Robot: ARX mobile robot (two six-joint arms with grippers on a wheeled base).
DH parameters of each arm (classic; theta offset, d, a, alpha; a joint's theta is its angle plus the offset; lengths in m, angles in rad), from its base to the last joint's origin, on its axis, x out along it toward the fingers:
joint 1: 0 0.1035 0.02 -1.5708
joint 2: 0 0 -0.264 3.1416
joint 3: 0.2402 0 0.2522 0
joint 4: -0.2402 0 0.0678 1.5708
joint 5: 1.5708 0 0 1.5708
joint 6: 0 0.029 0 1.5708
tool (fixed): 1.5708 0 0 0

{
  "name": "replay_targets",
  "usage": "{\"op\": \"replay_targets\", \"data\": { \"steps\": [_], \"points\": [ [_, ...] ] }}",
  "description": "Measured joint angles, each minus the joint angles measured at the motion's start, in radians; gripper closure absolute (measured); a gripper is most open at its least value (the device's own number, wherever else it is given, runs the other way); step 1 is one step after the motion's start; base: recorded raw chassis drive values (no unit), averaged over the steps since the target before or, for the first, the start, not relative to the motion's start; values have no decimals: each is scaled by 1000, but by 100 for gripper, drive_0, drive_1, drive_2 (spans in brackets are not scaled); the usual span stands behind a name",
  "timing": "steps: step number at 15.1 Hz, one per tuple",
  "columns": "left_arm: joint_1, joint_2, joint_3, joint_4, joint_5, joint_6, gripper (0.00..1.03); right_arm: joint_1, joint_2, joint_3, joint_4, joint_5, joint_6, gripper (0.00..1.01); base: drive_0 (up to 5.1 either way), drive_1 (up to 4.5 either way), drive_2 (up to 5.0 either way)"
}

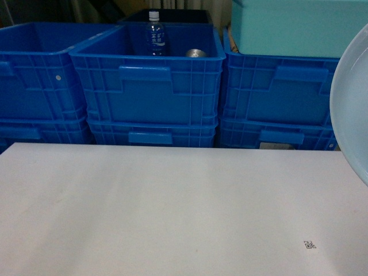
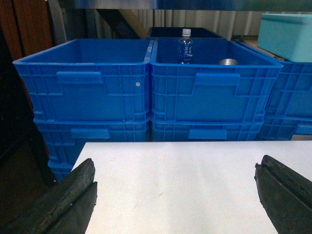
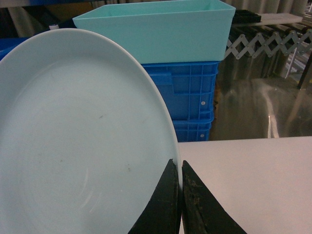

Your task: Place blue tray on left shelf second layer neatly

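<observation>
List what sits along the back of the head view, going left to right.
Left blue crate → middle blue crate, holding a water bottle and then a metal can → right blue crate with the turquoise box on top → blue tray at the right edge.

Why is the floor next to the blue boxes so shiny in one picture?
Right wrist view: light glares off the glossy floor beside the crates, smearing reflections. Head view: the blue tray is close to the camera, cut off at the edge. Left wrist view: dim, dark on the left.
</observation>
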Motion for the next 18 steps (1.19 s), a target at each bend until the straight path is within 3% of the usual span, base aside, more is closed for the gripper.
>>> {"op": "replay_targets", "data": {
  "steps": [3,6,18],
  "points": [
    [0,0,0,0,0,0,5,64,1,-2,18,55,0,99,0,0,0],
    [0,0,0,0,0,0,5,157,-2,-2,21,113,-8,99,0,0,0],
    [1,0,0,0,-2,0,5,166,-13,-2,26,113,-7,99,0,0,0]
  ]
}}
